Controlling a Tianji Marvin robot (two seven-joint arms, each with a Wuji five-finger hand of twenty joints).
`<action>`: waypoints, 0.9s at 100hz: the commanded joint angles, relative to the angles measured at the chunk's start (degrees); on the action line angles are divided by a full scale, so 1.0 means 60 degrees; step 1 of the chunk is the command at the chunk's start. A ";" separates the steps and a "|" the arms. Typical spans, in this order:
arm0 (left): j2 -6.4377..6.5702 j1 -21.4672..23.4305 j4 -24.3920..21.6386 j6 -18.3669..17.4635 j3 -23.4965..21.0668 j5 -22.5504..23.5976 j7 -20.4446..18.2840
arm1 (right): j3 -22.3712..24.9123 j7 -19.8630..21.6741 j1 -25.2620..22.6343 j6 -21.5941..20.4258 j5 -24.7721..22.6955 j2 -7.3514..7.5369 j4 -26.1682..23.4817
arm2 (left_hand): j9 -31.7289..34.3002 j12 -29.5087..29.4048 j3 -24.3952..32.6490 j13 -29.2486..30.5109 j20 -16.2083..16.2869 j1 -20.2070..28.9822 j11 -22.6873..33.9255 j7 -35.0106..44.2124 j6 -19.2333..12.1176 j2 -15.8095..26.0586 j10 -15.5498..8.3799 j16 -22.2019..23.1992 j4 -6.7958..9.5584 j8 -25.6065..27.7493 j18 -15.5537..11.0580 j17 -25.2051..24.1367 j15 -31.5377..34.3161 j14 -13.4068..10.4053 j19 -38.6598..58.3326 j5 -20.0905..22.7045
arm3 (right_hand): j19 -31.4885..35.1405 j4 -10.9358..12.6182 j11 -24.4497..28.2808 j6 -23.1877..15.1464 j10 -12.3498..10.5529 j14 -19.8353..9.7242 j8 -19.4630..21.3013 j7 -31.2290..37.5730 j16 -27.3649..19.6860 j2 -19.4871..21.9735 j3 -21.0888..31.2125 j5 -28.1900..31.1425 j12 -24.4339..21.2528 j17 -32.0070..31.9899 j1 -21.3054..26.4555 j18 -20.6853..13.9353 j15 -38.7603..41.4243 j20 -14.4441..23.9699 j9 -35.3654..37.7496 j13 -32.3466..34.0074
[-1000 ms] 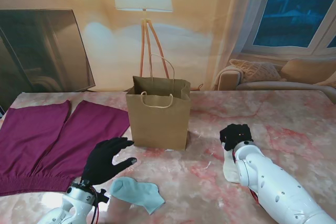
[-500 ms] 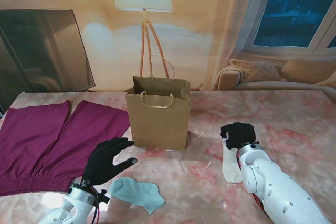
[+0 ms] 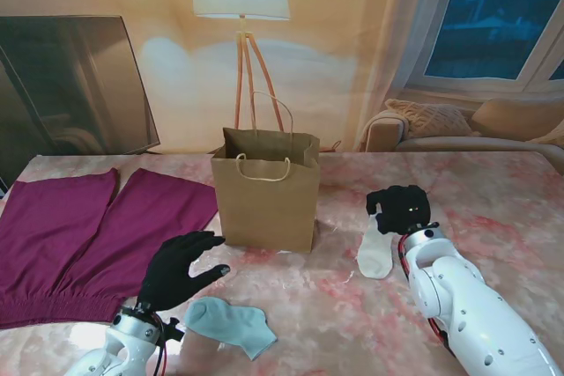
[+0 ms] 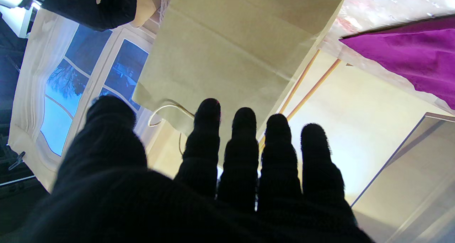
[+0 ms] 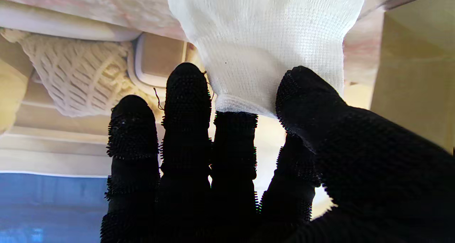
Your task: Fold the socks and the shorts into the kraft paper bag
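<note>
The right robot hand (image 3: 401,209) pinches the white sock (image 3: 375,251) by its cuff to lift it; the left robot hand (image 3: 176,267) hovers spread and empty near the bench's near edge

A backdrop printed with a floor lamp (image 3: 241,6), television (image 3: 70,85) and sofa (image 3: 467,125) hangs behind the table (image 3: 493,191).

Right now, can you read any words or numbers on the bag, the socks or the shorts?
None: no letters or numbers show in any view.
Kraft paper bag: plain brown.
White sock, held by the right robot hand: plain.
Blue sock: plain.
Purple shorts: plain.
</note>
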 commanded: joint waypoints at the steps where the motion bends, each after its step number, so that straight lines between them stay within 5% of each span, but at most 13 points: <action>1: -0.0031 0.0006 -0.0007 -0.0048 -0.0005 -0.0039 0.0007 | 0.0020 0.0050 -0.0312 -0.0136 -0.0135 0.0122 -0.0315 | -0.0353 0.0030 -0.0233 -0.0195 -0.0057 0.0066 -0.0140 0.0161 -0.0180 0.0305 0.0100 -0.0039 0.0609 0.0046 -0.0074 -0.0047 -0.0143 -0.0116 -0.0096 0.0136 | 0.0327 -0.0050 0.0318 -0.0049 0.0022 0.0031 0.0005 0.0283 0.0325 0.0195 -0.0022 0.0448 0.0209 -0.0108 0.0043 0.0130 0.0391 -0.0082 0.0067 -0.0079; 48: -0.0029 -0.0031 0.0045 -0.0082 0.0073 -0.0018 0.0036 | 0.0207 -0.0251 -0.1553 -0.0991 -0.1246 0.0387 -0.0866 | -0.0358 0.0032 -0.0249 -0.0202 -0.0060 0.0082 -0.0144 0.0161 -0.0177 0.0353 0.0082 -0.0036 0.0607 0.0050 -0.0064 -0.0067 -0.0138 -0.0108 -0.0107 0.0143 | 0.0970 -0.0203 0.1395 0.0408 -0.0039 -0.0002 -0.0300 0.0278 0.1003 -0.0043 0.0041 0.0483 0.0485 -0.0093 -0.0315 0.0194 0.1588 0.0633 0.0121 -0.0082; 75: -0.0027 -0.0051 0.0072 -0.0076 0.0110 -0.0028 0.0024 | -0.0114 -0.0296 -0.1645 -0.1205 -0.1163 0.0448 -0.0502 | -0.0360 0.0034 -0.0267 -0.0193 -0.0059 0.0080 -0.0145 0.0167 -0.0197 0.0358 0.0112 -0.0033 0.0608 0.0055 -0.0079 -0.0054 -0.0133 -0.0109 -0.0105 0.0153 | 0.0959 -0.0222 0.1383 0.0379 -0.0100 -0.0027 -0.0349 0.0288 0.0958 -0.0099 0.0071 0.0485 0.0298 -0.0103 -0.0320 0.0185 0.1501 0.0703 0.0118 -0.0119; 90: -0.0034 -0.0058 0.0111 -0.0126 0.0123 -0.0045 0.0060 | -0.0029 0.0266 -0.1850 -0.1354 -0.1171 0.0489 -0.0624 | -0.0346 0.0037 -0.0270 -0.0199 -0.0055 0.0076 -0.0140 0.0210 -0.0247 0.0368 0.0107 -0.0031 0.0609 0.0075 -0.0082 -0.0065 -0.0132 -0.0118 -0.0100 0.0214 | 0.0764 -0.0439 0.0741 0.0470 -0.0235 0.0049 -0.0664 0.0090 0.0404 -0.0129 -0.0160 0.0210 -0.0113 -0.0258 -0.0908 0.0191 0.0566 0.0683 -0.0110 -0.0318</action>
